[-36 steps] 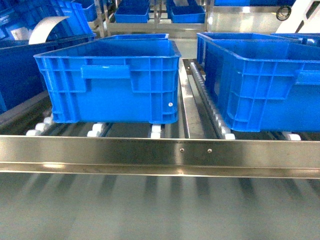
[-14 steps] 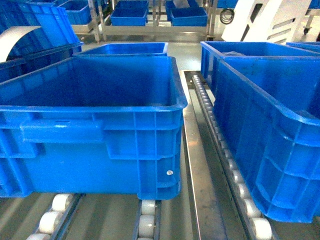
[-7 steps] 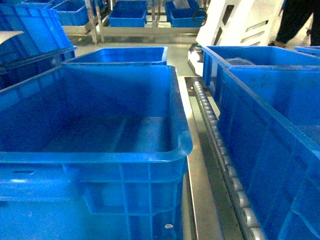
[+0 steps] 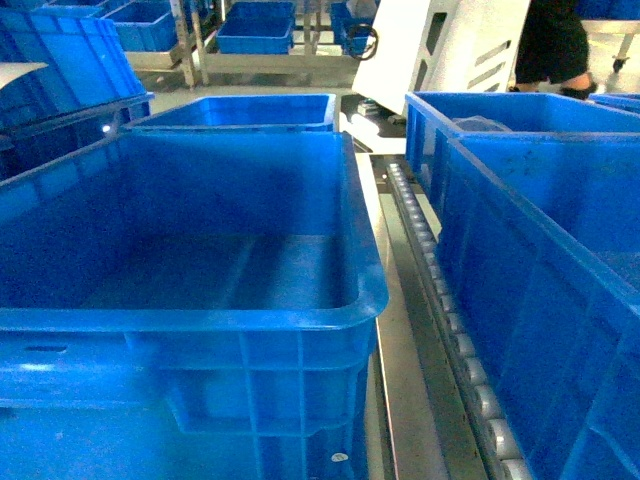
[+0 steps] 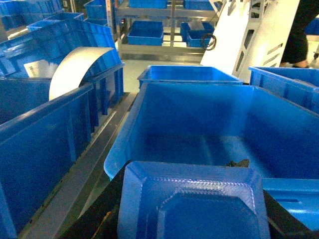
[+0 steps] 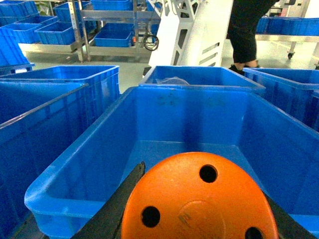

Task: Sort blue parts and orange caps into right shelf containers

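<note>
- Left gripper [image 5: 192, 226]: dark fingers flank a blue part [image 5: 192, 204] held between them, at the near rim of an open blue bin [image 5: 209, 129].
- Right gripper [image 6: 199, 219]: closed on an orange cap [image 6: 199, 199] with holes, above the near edge of another bin [image 6: 164, 119].
- Roller rail [image 4: 440, 290] of the shelf runs between both bins.

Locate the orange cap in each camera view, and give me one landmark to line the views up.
Head: not in it.
Left wrist: not in it; a blue part fills the bottom edge there instead.
Right wrist: the orange cap sits at bottom centre, gripped by the right end effector.
Shared landmark: the white slanted frame in the background, top right of centre in head, upper right in left wrist, top centre in right wrist.
</note>
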Motion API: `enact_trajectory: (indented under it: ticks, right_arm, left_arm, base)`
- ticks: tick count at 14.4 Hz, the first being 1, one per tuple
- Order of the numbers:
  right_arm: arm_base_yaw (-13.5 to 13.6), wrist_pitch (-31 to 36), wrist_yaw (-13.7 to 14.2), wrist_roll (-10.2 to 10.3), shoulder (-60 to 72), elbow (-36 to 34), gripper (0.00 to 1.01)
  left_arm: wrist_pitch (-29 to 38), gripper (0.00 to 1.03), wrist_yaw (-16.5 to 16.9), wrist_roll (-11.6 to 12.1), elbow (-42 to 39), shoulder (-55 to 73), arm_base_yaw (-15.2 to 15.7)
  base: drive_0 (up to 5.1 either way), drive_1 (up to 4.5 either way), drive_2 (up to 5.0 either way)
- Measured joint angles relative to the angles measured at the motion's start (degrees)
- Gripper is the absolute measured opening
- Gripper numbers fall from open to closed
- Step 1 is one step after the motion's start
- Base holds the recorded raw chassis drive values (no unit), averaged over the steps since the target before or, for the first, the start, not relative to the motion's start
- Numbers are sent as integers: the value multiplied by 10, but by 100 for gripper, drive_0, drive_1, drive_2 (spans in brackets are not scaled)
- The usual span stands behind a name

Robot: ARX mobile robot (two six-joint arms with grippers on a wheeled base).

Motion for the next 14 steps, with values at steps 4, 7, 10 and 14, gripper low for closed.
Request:
enact_trajectory:
  ticks: [4, 7, 10, 14]
  right_arm:
    - [0, 0, 0, 0, 0, 0, 44]
    - [0, 0, 0, 0, 0, 0, 44]
    - [0, 0, 0, 0, 0, 0, 44]
    - [0, 0, 0, 0, 0, 0, 44]
  left_arm:
    - [0, 44, 0, 0, 0, 0, 0]
    - [0, 44, 0, 0, 0, 0, 0]
    - [0, 44, 0, 0, 0, 0, 0]
    - [0, 44, 0, 0, 0, 0, 0]
  base:
    - [0, 0, 0]
    - [0, 0, 0]
    - [0, 0, 0]
    - [0, 0, 0]
